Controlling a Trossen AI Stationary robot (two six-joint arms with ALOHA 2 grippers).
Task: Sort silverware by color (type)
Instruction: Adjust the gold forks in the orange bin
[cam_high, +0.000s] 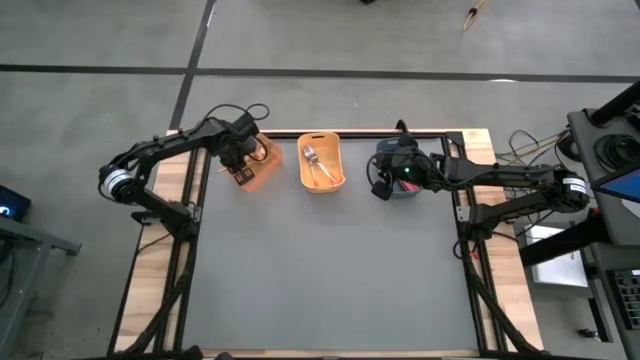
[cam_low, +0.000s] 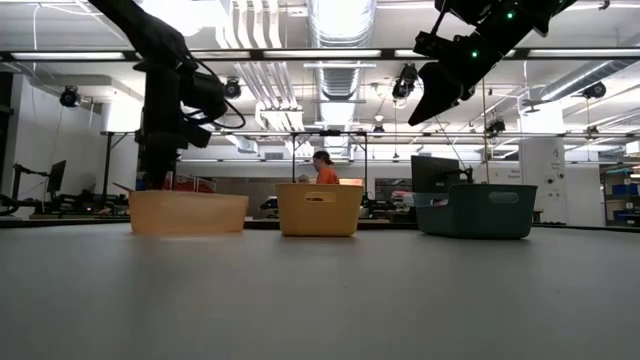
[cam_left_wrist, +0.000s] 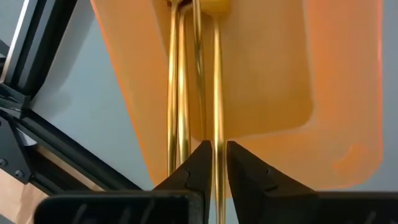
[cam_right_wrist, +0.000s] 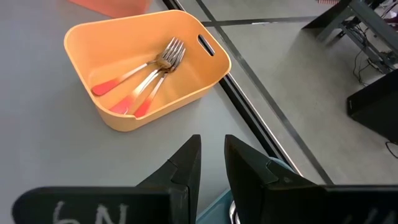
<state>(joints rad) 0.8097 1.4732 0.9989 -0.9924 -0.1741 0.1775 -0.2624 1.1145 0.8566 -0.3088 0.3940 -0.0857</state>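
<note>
Several gold forks lie lengthwise in the orange bin, their handles toward the camera. My left gripper points down into this bin at the table's far left. It is open by a narrow gap, and its fingers stand on either side of one gold fork's handle. Pink-handled forks lie in the middle yellow-orange bin. My right gripper hovers slightly open, with nothing between its fingers, above the teal bin at the far right.
The three bins stand in a row along the table's far edge, with bare grey mat in front of them. Black frame rails run along both sides. A person in orange shows far behind the table.
</note>
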